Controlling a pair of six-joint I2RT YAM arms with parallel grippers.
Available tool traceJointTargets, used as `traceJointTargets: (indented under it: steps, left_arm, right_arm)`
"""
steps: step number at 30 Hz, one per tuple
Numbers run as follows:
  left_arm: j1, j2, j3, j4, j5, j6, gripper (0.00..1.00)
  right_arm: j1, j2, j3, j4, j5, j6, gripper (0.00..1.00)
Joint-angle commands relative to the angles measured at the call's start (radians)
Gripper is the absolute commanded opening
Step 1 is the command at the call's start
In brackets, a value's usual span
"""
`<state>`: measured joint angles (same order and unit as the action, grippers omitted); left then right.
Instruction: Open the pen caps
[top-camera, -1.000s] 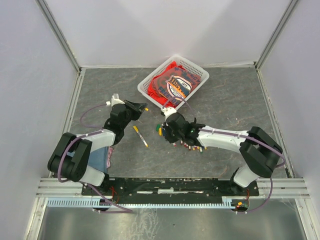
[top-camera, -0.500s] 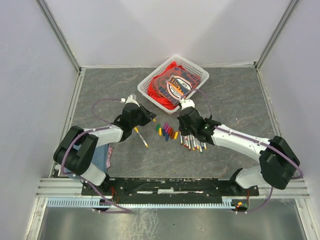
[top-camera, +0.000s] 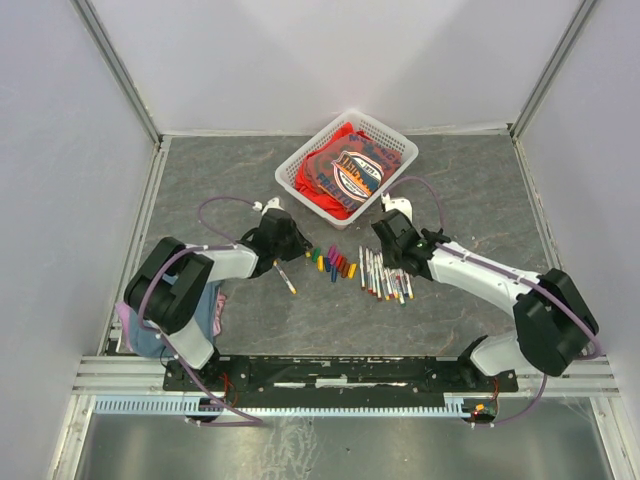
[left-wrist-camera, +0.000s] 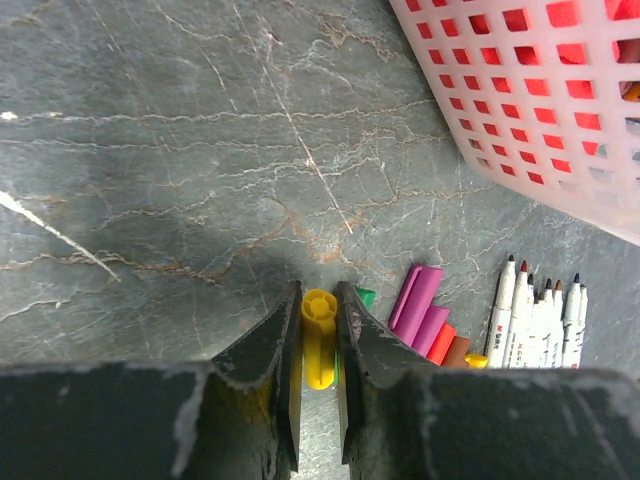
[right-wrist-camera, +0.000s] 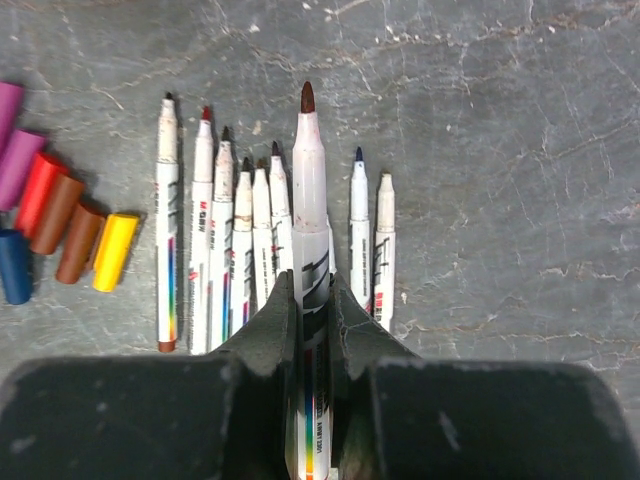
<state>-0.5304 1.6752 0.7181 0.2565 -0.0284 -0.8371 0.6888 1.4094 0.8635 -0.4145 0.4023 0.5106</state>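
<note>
Left gripper: fingers drawn in tight on a yellow cap, one finger along each side, the cap's open end pointing away from the wrist.
Right gripper: fingers pinching the white barrel of a brown-tipped pen, its tip pointing away from the wrist.
Pen caps: a loose cluster on the table between the two grippers. Purple, red, brown, yellow and blue ones lie side by side, just left of the pen row in the right wrist view.
Held cap's place: at the left end of that cluster, with a green cap just beside it. Whether it rests on the table or hangs slightly above it is hard to tell.
Pen row: uncapped white pens lying side by side, tips all one way, on both sides of the held pen.
Stray pen: alone on the table near the left gripper, apart from the row.
Basket: white mesh, at the far side of the table, red items inside.
Cloth: blue and pink, beside the left arm's base.
</note>
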Motion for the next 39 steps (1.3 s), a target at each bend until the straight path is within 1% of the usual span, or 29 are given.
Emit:
traceJointTargets:
  steps: [1, 11, 24, 30, 39]
  left_arm:
    - [-0.015, 0.014, 0.054, -0.005, -0.027, 0.063, 0.06]
    - [-0.032, 0.052, 0.077, -0.021, -0.041, 0.072, 0.17]
    - [-0.042, 0.072, 0.091, -0.036, -0.061, 0.071, 0.34]
    - [-0.042, 0.067, 0.086, -0.038, -0.068, 0.065, 0.36]
    - [-0.042, 0.039, 0.072, -0.039, -0.088, 0.055, 0.37]
  right_arm:
    - [-0.009, 0.024, -0.002, -0.027, 0.038, -0.007, 0.08]
    - [-0.018, 0.1, 0.007, -0.037, 0.06, -0.031, 0.12]
    - [-0.027, 0.156, 0.026, -0.029, 0.078, -0.047, 0.16]
    - [-0.029, 0.165, 0.024, -0.021, 0.069, -0.049, 0.19]
    - [-0.031, 0.169, 0.022, -0.012, 0.056, -0.048, 0.23]
